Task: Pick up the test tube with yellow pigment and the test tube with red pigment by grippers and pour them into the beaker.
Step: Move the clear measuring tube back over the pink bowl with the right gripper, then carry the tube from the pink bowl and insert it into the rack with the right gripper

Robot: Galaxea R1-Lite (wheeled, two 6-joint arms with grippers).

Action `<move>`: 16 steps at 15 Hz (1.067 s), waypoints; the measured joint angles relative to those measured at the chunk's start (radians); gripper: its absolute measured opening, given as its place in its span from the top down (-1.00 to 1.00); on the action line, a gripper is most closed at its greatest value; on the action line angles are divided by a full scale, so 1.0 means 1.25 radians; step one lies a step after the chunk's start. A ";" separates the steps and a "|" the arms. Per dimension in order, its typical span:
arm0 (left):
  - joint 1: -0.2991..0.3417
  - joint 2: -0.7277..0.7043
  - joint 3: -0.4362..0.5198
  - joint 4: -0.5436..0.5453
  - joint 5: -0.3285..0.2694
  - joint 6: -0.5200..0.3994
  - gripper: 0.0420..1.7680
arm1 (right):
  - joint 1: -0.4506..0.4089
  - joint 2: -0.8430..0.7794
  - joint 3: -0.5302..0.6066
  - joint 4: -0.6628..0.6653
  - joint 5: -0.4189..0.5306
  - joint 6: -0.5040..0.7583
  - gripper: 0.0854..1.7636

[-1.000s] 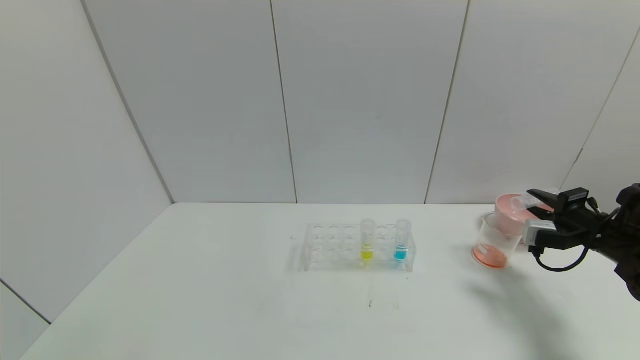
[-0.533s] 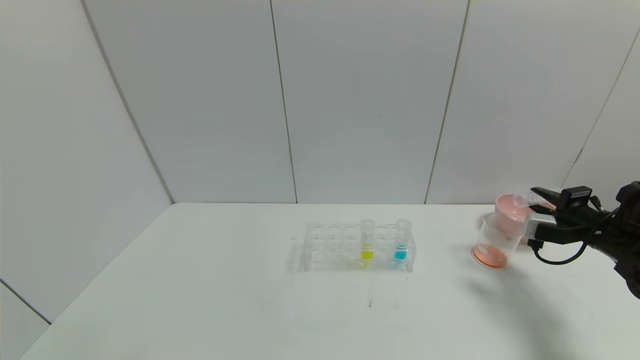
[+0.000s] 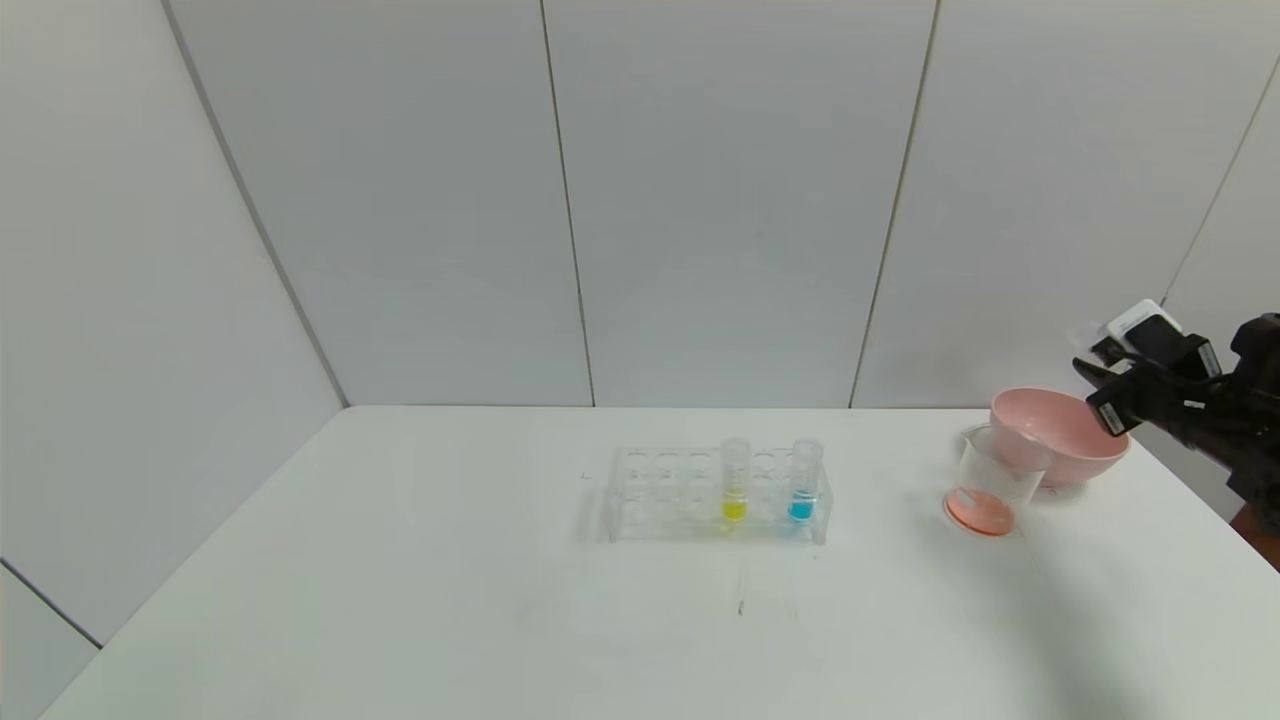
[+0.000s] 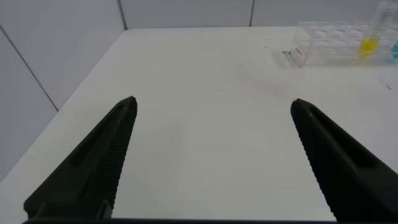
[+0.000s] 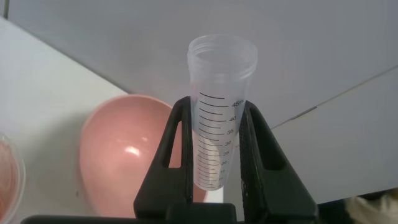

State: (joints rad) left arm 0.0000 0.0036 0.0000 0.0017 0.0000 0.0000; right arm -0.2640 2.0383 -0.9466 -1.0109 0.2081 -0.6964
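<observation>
The test tube with yellow pigment (image 3: 734, 482) stands upright in the clear rack (image 3: 660, 495) at mid-table; it also shows in the left wrist view (image 4: 370, 37). The beaker (image 3: 992, 480) stands at the right with red-orange liquid in its bottom. My right gripper (image 3: 1092, 372) hangs raised above the far right of the table, over the pink bowl's right side. In the right wrist view it (image 5: 216, 104) is shut on a clear graduated test tube (image 5: 221, 74) with no liquid showing in it. My left gripper (image 4: 212, 101) is open and empty over the table's left part.
A blue-liquid tube (image 3: 803, 482) stands in the rack to the right of the yellow one. A pink bowl (image 3: 1060, 440) sits just behind the beaker, also in the right wrist view (image 5: 118, 155). White walls close the back and sides.
My right gripper has lifted up and back to the right, away from the beaker's rim. The tube it holds has turned from tilted over the beaker to pointing upward.
</observation>
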 joint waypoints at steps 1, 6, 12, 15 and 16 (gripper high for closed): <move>0.000 0.000 0.000 0.000 0.000 0.000 -1.00 | -0.001 0.000 -0.011 0.001 -0.008 0.069 0.52; 0.000 0.000 0.000 0.000 0.000 0.000 -1.00 | -0.004 0.012 0.008 0.001 -0.014 0.227 0.52; 0.000 0.000 0.000 0.000 0.000 0.000 -1.00 | -0.005 0.046 0.007 -0.016 -0.013 0.285 0.08; 0.000 0.000 0.000 0.000 0.000 0.000 -1.00 | -0.009 0.059 0.004 -0.019 -0.012 0.286 -0.24; 0.000 0.000 0.000 0.000 0.000 0.000 -1.00 | -0.010 0.061 0.004 -0.020 -0.013 0.285 -0.33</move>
State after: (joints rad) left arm 0.0000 0.0036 0.0000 0.0017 0.0000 0.0000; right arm -0.2762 2.1149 -0.9415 -1.0357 0.1923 -0.3396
